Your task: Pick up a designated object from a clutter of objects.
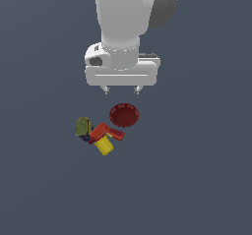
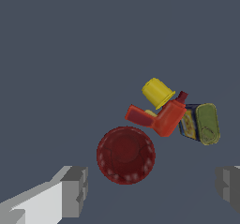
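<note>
The designated object, a dark navy can with an olive-green end, stands upright at the exterior view's left of the clutter; the wrist view shows the can (image 2: 206, 123) with its olive face toward the camera. Beside it lie a red tool-shaped piece (image 1: 104, 132), a yellow cylinder (image 1: 104, 146) and a dark red ribbed bowl (image 1: 124, 115). My gripper (image 1: 121, 89) hangs open well above the floor, over the bowl (image 2: 125, 155) and apart from everything, with nothing between its fingers (image 2: 75, 190).
Bare dark grey floor surrounds the small group on all sides. The red tool-shaped piece (image 2: 161, 116) touches the can and the yellow cylinder (image 2: 158, 92).
</note>
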You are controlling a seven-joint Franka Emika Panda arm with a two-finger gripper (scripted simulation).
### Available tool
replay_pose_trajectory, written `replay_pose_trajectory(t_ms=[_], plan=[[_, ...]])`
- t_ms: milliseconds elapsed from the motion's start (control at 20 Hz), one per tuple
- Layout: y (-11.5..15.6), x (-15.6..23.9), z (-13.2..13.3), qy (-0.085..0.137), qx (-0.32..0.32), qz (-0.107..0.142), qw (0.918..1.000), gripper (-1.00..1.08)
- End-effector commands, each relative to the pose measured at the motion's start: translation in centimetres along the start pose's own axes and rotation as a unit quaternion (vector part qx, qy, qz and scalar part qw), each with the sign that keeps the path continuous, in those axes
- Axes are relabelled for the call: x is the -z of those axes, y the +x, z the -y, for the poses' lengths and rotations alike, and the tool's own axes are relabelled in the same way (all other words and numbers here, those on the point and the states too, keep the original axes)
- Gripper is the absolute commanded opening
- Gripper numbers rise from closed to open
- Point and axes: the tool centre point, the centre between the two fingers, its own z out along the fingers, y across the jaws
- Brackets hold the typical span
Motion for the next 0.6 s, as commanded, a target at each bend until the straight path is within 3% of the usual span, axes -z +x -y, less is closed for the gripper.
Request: replay_pose_trajectory(t_ms=[0, 550], plan=[[-0.1, 0.0, 0.0, -0.001, -0.001, 0.001, 1.0, 1.0], [0.6, -2.1, -1.9, 0.003, 0.009, 0.0, 0.9999, 1.0]])
